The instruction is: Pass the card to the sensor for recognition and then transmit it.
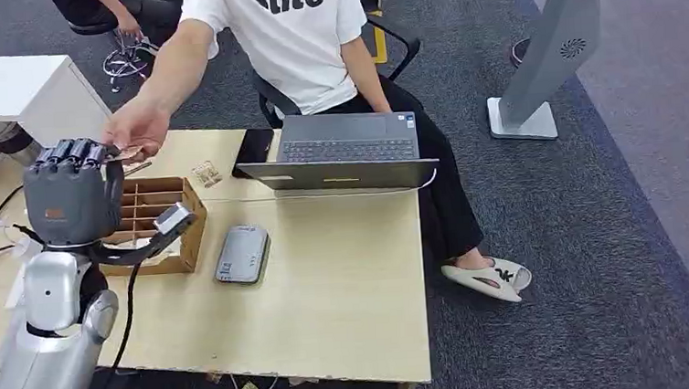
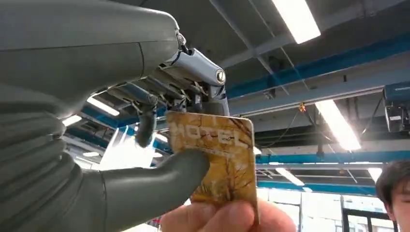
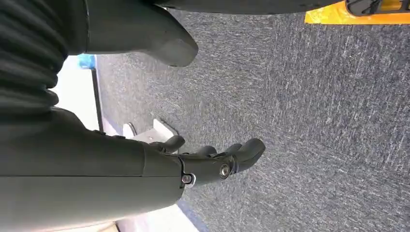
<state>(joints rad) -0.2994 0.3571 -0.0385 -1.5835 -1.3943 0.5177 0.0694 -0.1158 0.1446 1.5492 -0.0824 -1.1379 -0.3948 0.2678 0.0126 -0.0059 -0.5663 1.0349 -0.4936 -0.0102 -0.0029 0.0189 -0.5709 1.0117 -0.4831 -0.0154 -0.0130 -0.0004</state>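
Pinched between my left hand's (image 2: pixel 96 145) thumb and darker fingers (image 2: pixel 145 126), the hotel key card (image 2: pixel 217 159) reads "HOTEL", the right way round in my wrist view. I hold it raised over the desk's (image 1: pixel 329 287) rear left corner as the seated person's hand (image 1: pixel 135 127), still gripping its other edge, gives it to me; I judge this the handover. Rightward, the grey card reader (image 1: pixel 242 253) lies mid-desk; the shirt reads "Stitc". My right hand (image 3: pixel 212 159) hangs empty, fingers loosely apart, over carpet.
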